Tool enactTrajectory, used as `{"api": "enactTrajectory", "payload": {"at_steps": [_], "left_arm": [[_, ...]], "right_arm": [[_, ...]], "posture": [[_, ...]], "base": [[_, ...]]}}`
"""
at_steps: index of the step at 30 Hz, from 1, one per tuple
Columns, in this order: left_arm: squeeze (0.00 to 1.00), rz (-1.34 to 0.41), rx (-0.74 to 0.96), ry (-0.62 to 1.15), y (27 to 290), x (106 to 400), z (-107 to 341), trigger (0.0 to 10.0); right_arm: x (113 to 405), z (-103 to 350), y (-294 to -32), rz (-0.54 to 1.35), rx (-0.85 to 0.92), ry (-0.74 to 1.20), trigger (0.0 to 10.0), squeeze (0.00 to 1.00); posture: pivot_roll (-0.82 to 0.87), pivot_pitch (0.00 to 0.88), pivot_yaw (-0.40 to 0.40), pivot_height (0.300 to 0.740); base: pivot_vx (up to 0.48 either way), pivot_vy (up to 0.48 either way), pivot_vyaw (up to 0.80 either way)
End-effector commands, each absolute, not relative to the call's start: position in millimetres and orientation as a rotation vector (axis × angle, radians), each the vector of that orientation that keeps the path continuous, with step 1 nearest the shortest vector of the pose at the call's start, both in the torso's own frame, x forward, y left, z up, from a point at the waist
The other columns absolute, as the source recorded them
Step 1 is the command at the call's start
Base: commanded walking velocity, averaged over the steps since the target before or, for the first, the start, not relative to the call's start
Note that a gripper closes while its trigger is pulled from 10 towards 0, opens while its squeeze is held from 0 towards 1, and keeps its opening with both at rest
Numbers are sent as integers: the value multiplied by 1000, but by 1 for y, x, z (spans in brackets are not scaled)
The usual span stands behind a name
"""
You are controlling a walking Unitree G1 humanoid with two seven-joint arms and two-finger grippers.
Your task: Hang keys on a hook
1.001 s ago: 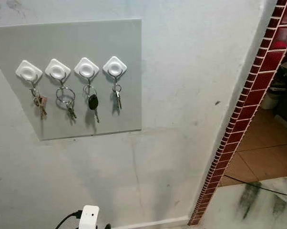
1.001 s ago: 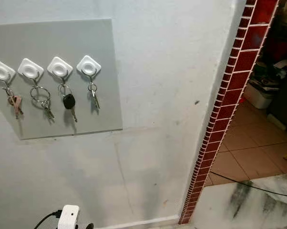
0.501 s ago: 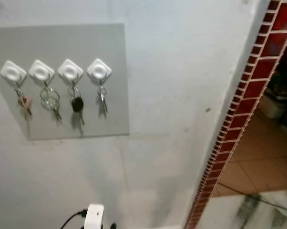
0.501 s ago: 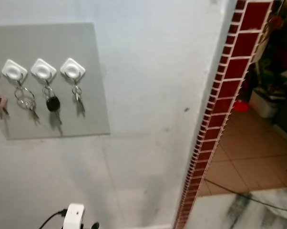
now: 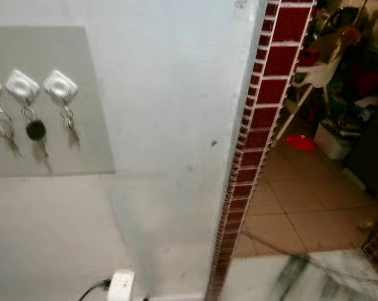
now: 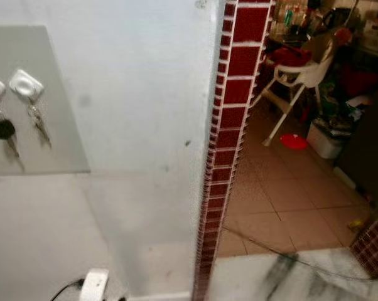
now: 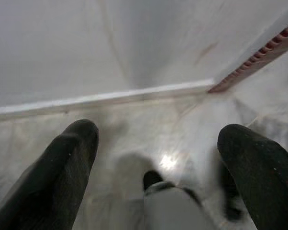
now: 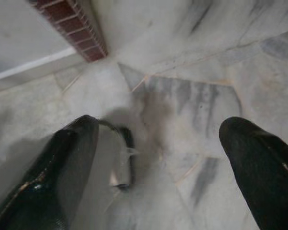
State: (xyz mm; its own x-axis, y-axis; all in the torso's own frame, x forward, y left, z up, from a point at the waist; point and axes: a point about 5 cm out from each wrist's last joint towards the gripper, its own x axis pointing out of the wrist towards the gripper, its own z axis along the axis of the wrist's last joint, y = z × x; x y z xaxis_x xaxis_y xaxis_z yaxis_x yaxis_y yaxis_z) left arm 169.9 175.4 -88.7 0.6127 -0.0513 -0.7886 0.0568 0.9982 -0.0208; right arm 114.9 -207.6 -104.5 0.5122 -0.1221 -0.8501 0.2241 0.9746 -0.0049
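As the head camera had swung right since the earlier frames, the grey board (image 5: 51,100) sat at the left edge of the frame with less of it in view, and fewer white hooks (image 5: 59,84) showed. The keys (image 5: 70,124) hung from the rightmost hook, with a black-headed key (image 5: 35,130) on the hook beside it and a ring of keys (image 5: 0,128) at the far left edge. The pale plaster wall (image 5: 170,125) ended at a column of dark red tiles (image 5: 258,119). Beyond it, upper right, more of the room showed: a tan tiled floor (image 5: 302,200), a white chair (image 5: 314,72) and a red dish (image 5: 300,142). A white plug (image 5: 120,285) sat at the bottom. Both arms hung over grey marbled floor (image 8: 192,110); the left gripper (image 7: 158,158) and the right gripper (image 8: 158,163) each had their fingers spread wide apart, holding nothing
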Motion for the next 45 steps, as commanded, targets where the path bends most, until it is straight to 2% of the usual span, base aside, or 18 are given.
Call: {"api": "enactTrajectory", "payload": {"at_steps": [1,13,45], "left_arm": [[0,-82,-2,880,166,180,-85,10000],[0,-81,1,881,165,180,-85,10000],[0,-58,-52,873,163,184,-84,10000]], "right_arm": [[107,-107,-207,-214,116,1046,10000,0],[107,-107,-205,-215,120,1043,10000,0],[111,-106,-205,-210,117,1030,10000,0]], "posture": [[-50,0,37,740],[-51,0,37,740],[-59,0,35,740]], "base": [[0,-480,0],[0,-468,0],[0,20,0]]}}
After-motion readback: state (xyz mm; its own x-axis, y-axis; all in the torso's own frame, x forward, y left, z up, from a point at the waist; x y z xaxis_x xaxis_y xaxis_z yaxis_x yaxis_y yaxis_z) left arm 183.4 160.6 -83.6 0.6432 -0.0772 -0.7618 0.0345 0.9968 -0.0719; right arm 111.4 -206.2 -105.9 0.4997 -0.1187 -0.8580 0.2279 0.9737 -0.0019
